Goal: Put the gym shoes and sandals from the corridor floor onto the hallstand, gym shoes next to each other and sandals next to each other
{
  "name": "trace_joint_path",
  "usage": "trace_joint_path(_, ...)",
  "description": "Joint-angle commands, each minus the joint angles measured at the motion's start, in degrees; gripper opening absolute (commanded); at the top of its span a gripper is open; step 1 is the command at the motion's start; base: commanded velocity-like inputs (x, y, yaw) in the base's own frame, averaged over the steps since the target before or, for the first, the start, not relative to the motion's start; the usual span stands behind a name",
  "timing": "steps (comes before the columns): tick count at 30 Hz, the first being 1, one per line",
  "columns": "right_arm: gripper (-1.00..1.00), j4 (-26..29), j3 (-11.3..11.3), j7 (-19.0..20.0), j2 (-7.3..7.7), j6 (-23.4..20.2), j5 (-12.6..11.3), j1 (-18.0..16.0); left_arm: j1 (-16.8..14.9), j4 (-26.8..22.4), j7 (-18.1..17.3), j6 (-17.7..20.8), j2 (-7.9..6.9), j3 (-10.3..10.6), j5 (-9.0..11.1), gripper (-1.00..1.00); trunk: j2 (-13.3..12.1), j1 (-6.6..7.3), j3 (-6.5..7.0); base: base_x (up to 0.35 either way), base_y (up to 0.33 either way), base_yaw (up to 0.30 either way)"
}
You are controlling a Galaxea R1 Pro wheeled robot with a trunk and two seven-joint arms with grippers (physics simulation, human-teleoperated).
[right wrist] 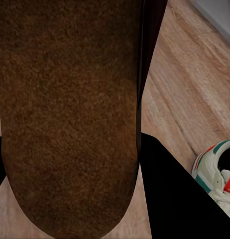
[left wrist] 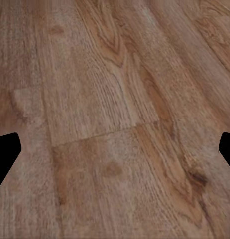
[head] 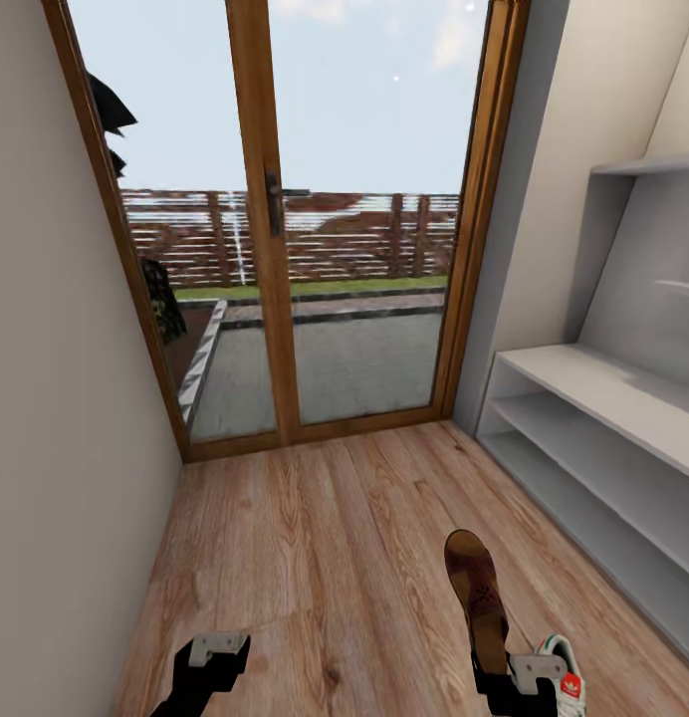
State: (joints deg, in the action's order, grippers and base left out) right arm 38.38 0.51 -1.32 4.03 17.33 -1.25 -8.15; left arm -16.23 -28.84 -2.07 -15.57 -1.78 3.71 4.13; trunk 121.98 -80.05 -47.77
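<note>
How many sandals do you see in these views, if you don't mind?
1: a sandal held in the right gripper above the corridor floor, beside a gym shoe. The other sandal may be out of frame.

Bright, even daylight enters through the glass door (head: 315, 219) at twelve o'clock; shadows faint, wrist renders soft.

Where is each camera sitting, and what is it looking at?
Head view: up on the robot's head, looking down the corridor floor toward the glass door; both arms show, right gripper holding a sandal.
Left wrist view: by the left gripper, looking at bare planks.
Right wrist view: along the right gripper, onto the sandal's footbed.
Shared: sandal and gym shoe.
</note>
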Motion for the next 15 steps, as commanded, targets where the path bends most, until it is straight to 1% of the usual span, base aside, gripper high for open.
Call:
trace_joint_path(1,-1.0,-0.04,-0.07,-0.14,0.01,0.16,-0.33,-0.02,-0.03,0.19,-0.04,-0.63,-0.04,0.32,0.43,1.0,-0.39,0.24,0.13,0.0,0.0,0.0)
trace_joint_path(11,-1.0,-0.24,-0.07,-0.25,-0.07,0.16,-0.33,-0.02,-0.03,0.95,-0.04,-1.46,0.02,0.25,0.52,1.0,-4.41,2.43,1.93,0.0,0.0,0.0)
trace_joint_path(15,-1.0,-0.3,-0.07,-0.26,-0.14,0.16,-0.33,-0.02,-0.03,0.97,-0.02,-1.52,0.03,0.29,0.53,1.0,-4.41,2.43,1.93,0.0,0.0,-0.035)
